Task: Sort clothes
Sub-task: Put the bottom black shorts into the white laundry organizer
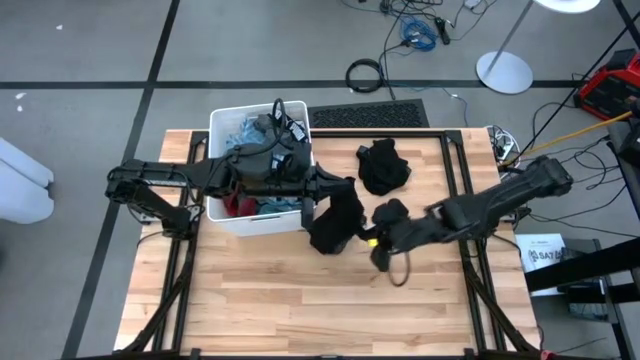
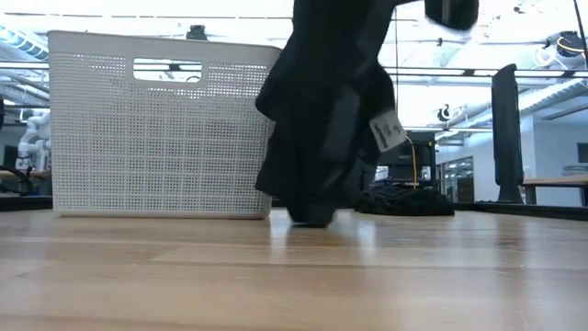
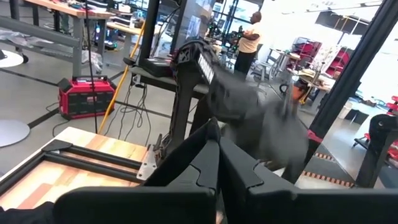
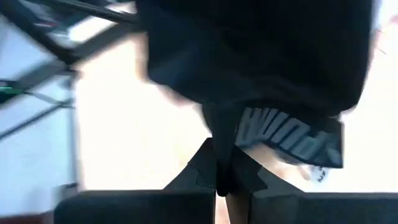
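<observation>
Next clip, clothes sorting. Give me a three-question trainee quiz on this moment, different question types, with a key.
1. True or false: the black garment hanging from the left gripper is clear of the table.
2. Multiple choice: where is the black pile lying? A) in the bin B) on the table, apart from the bin C) on the floor
3. Fill in: the right gripper is ____ on the black garment.

Key:
1. False; in the low view its lower end touches the wood.
2. B; it lies to the side of the white bin, which holds other clothes.
3. Shut; its fingers meet on the fabric beside the lettered waistband.
</observation>
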